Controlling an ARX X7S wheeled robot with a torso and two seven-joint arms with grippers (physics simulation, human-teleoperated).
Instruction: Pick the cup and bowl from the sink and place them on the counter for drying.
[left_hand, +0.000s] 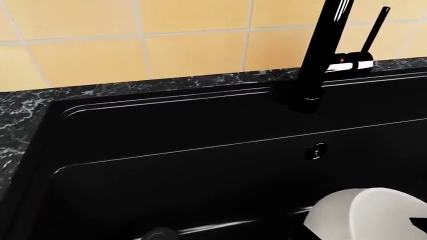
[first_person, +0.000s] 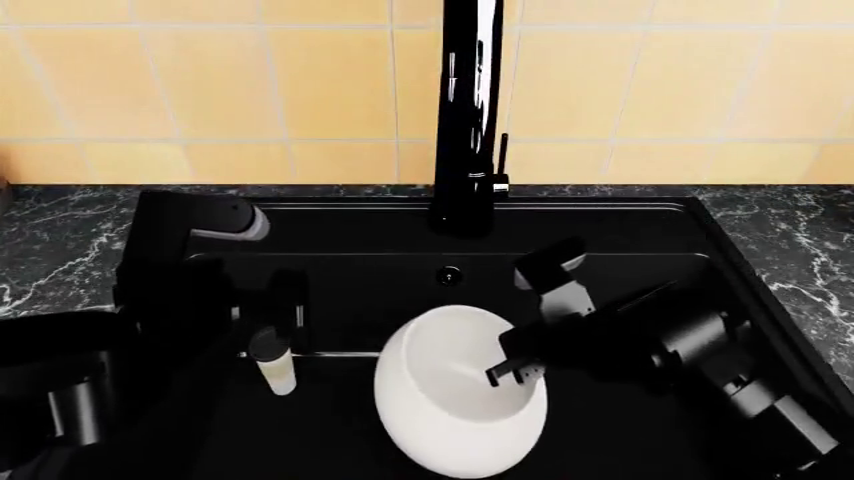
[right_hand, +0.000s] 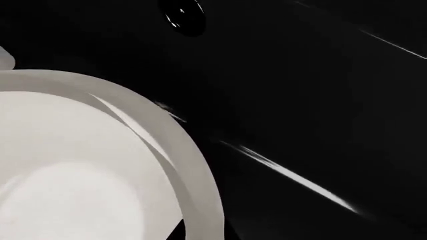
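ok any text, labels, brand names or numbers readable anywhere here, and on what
None can be read in any view.
The bowl and the cup are plain, with no print showing.
The sink, the faucet, the counter and the wall tiles carry no marks either.

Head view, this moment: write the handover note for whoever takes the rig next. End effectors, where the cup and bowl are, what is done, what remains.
Left end effector: down in the sink right at the cup; whether it is open or closed cannot be told.
Right end effector: at the bowl's right rim, fingers over the inside; grip state unclear.
Cup: upright in the sink, left of the bowl.
Bowl: in the sink, in front of the faucet.
Done: both arms are at their items.
Left: grasp, lift and set both on the counter.
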